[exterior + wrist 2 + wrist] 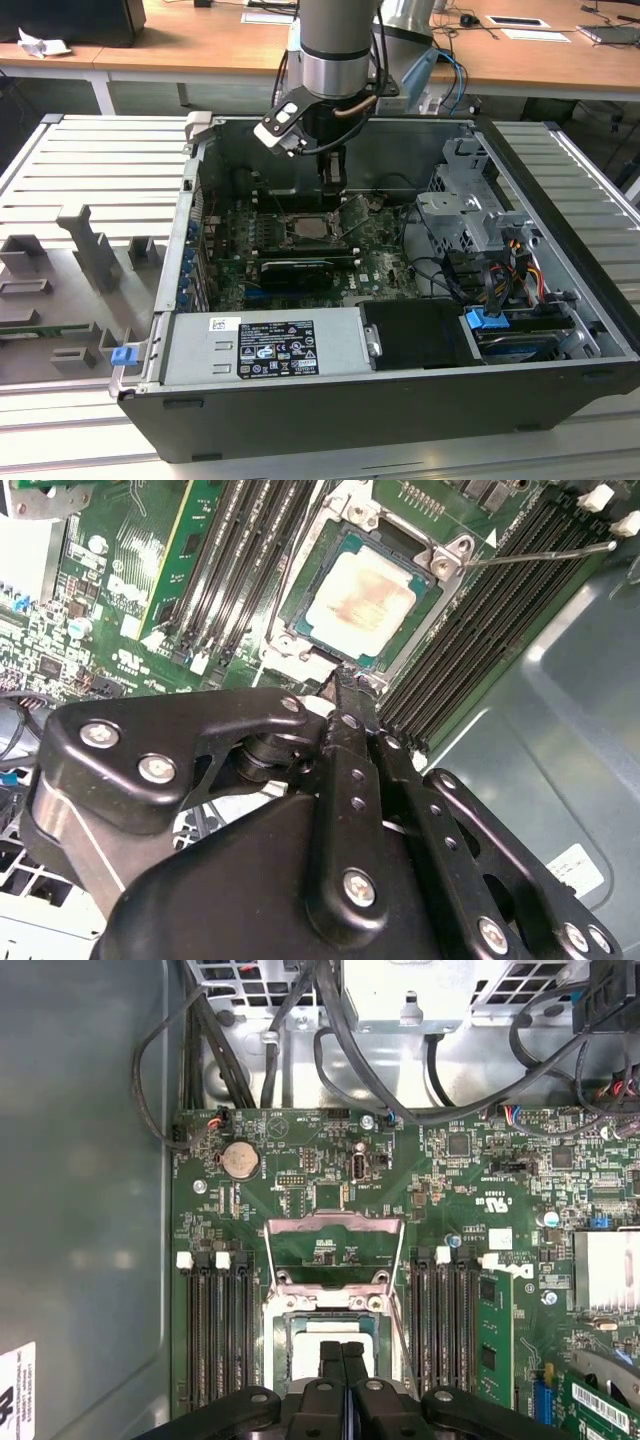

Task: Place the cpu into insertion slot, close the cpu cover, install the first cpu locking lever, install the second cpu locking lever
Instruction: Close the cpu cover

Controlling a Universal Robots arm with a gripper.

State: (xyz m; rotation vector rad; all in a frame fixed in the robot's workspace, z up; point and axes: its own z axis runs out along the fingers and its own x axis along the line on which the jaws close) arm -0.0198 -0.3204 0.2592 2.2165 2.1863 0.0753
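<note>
First wrist view: one small flat square cpu (305, 1350) with a tan-silver metallic face lies in the one insertion slot (282, 1305), a dark square socket with a silver metal rim. The slot sits in the middle part of the green circuit board (300, 1150), between two groups of long black memory slots (215, 1330). One green memory module (495, 1330) stands in the group at one side.

The cpu lies flat with its metallic face up. As it is square, it has no long axis; its edges run parallel to the memory slots.

The one cpu cover (335, 1227), a thin silver metal frame with a large square cut-out, is open. It is swung off the slot on the side toward the one round silver coin battery (240, 1160), and the green board is visible through its cut-out.

The one black gripper (342, 1352) has its two fingers pressed together with nothing between them. Their seam runs along the memory slots.

In the second wrist view the cpu (360, 595) shows its green border on all sides inside the slot's rim (452, 558). The gripper (345, 680) has its tips at the edge of the slot; I cannot tell if they touch it. One thin metal lever rod (545, 552) sticks out from a corner of the slot over the memory slots.

In the exterior view the gripper (336, 195) hangs inside the open black computer case (350, 400), near its far wall.
</note>
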